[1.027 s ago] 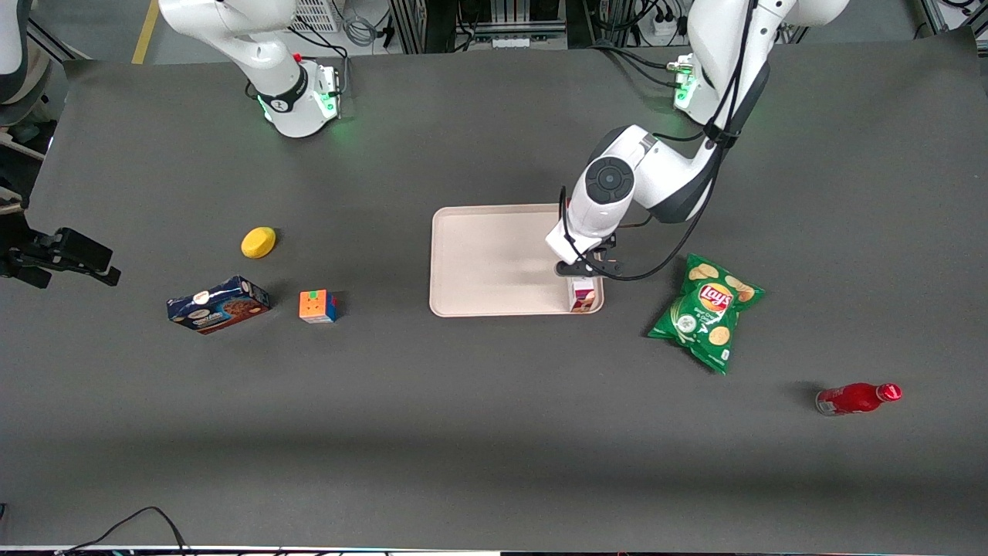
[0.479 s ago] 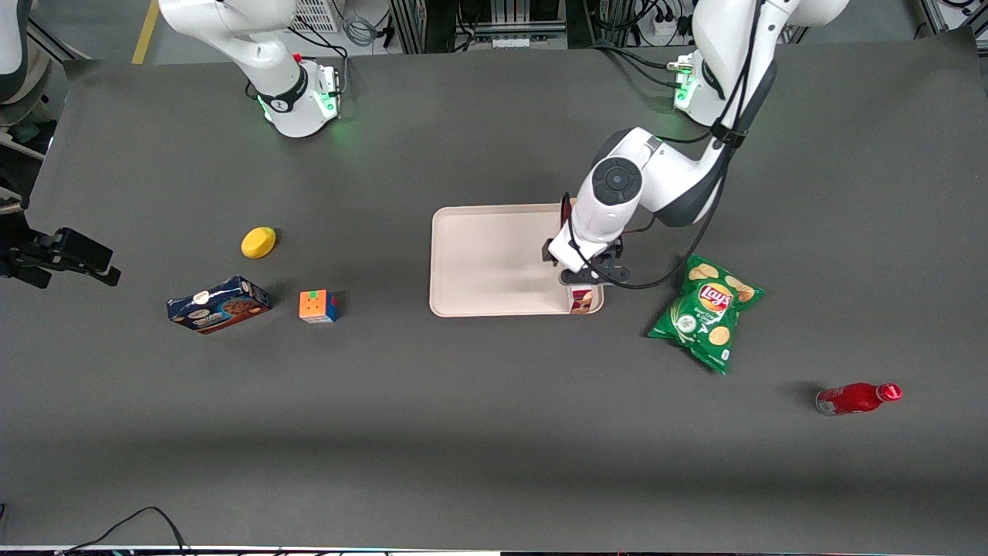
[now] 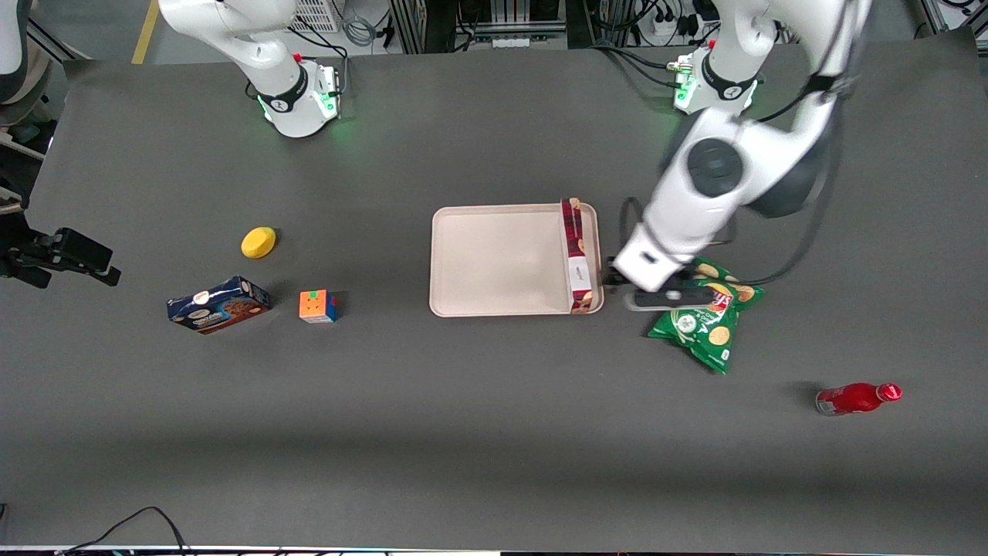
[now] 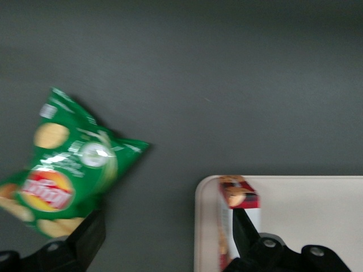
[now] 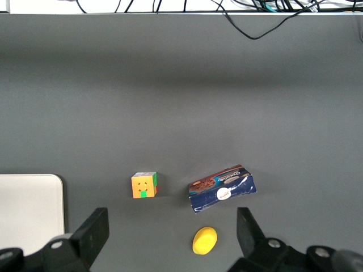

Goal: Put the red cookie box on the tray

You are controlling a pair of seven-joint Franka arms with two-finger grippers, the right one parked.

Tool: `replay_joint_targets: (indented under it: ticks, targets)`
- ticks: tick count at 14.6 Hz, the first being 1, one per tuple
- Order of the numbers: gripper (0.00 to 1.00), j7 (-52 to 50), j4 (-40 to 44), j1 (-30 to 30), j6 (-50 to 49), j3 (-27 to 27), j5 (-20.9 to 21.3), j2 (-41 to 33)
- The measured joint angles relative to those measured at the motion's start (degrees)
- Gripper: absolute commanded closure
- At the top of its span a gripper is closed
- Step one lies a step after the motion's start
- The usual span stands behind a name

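Your dark grey surface [image 3: 494, 432] carried everything, and the tray [image 3: 494, 259] was the largest thing on it, lying flat near the middle with its low rim and rounded corners showing all round. The red cookie box [image 3: 576, 257] stood on its long edge in the tray, along the short side toward the working arm's end of the surface. It ran the whole depth of the tray, one end touching the rim nearest the front camera. You could see its dark red face with a white label band at mid-length and cookie pictures toward the near end; in the left wrist view the box [image 4: 238, 195] showed its cookie-printed end and a pale side, upright just inside the tray [image 4: 306, 209] rim.

Your pincer [image 3: 665, 296] hung clear of the tray, beside its working-arm edge and above the green chip bag [image 3: 706, 313]. Its fingers [image 4: 85, 241] were spread wide and held nothing; the box was apart from them, and through the wrist camera the chip bag [image 4: 68, 175] lay under one finger while the box sat by the other.

Toward the parked arm's end you had the blue cookie box [image 3: 218, 304], the coloured cube [image 3: 317, 306] between it and the tray, and the yellow lemon-like piece [image 3: 258, 242] farther from the front camera. The red bottle [image 3: 857, 398] stood upright at the working arm's end, nearer the camera than the chip bag.
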Motion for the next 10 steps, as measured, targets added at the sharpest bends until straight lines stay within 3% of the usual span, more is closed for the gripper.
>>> replay_joint_targets:
  ticks: [7, 10]
  targets:
    - [0.0, 15.9, 1.9, 6.9, -10.7, 11.5, 0.0, -12.8]
    - [0.0, 17.7, 2.3, 9.8, -16.3, 13.3, 0.0, -18.5]
